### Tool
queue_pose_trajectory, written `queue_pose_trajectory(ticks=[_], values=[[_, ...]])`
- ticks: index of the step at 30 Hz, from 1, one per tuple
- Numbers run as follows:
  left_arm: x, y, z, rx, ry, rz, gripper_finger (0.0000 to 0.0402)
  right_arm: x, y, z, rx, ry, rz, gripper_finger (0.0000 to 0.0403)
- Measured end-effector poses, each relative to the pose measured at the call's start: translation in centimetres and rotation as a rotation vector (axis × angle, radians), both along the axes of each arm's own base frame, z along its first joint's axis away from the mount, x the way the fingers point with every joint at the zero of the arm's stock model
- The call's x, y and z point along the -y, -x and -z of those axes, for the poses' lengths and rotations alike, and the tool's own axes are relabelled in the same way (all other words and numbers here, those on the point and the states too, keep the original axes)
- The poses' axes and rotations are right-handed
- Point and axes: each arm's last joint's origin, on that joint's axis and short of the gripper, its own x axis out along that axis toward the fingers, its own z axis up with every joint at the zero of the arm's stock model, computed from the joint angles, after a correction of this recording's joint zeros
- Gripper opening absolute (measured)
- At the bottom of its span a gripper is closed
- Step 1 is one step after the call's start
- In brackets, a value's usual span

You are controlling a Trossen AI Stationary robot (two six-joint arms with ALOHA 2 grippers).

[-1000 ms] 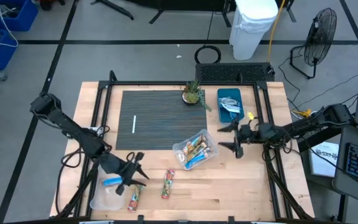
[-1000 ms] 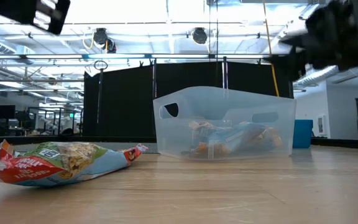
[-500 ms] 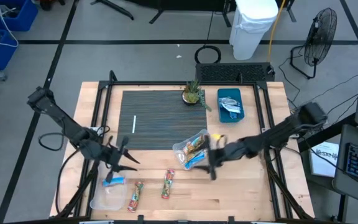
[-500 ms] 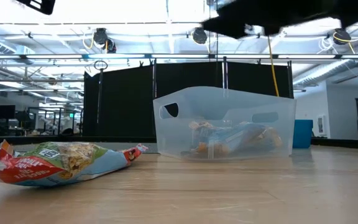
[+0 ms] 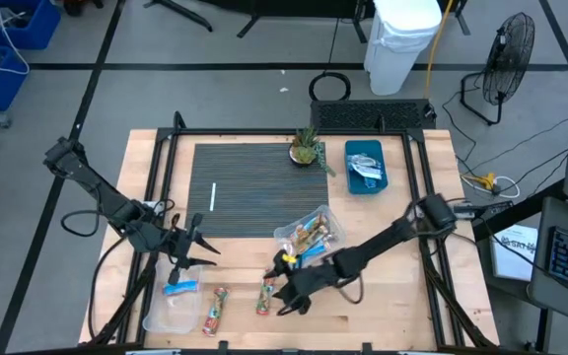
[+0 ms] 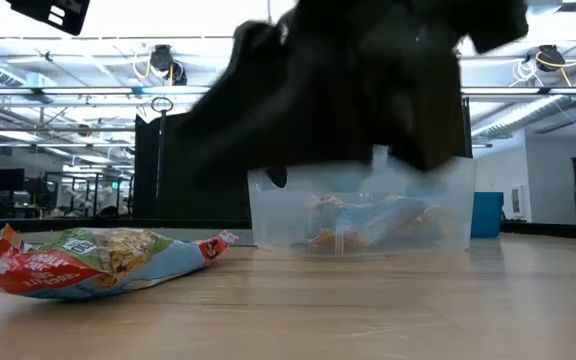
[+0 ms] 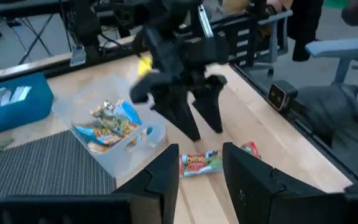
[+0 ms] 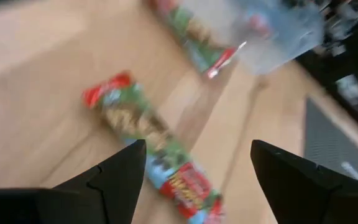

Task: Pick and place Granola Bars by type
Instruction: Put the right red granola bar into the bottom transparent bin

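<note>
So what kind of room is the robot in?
Probably a robotics lab or workshop: a wooden workbench, a floor fan, blue storage bins and ceiling lights over a big open hall.

Clearance on the near table strip: partly obstructed.
Right gripper [image 5: 286,292], jaws spread wide, hangs over the red-green bar [image 5: 266,293], blocking approach from the right. A second bar [image 5: 214,310] lies just left, with bare wood between them. The clear bin [image 5: 310,237] stands just beyond; the left gripper [image 5: 197,250] hovers left of it.
</note>
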Motion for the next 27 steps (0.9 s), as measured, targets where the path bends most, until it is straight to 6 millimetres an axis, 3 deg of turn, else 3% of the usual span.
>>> queue_pose_trajectory(ticks=[7, 17, 21, 27], values=[[0.0, 0.0, 0.0, -0.01, 0.015, -0.007, 0.0129, -0.3, -1.0, 2.3, -0.075, 0.051, -0.003, 0.0279], [0.0, 0.0, 0.0, -0.01, 0.016, -0.007, 0.0129, 2.2, -1.7, 3.1, -0.144, 0.015, 0.097, 0.0272], [0.0, 0.0, 0.0, -0.01, 0.016, -0.007, 0.0129, 3.3, -2.0, 3.2, -0.161, 0.005, 0.13, 0.0234], [0.0, 0.0, 0.1, -0.01, 0.015, -0.007, 0.0129, 3.4, -2.0, 3.3, -0.174, -0.002, 0.077, 0.0134]])
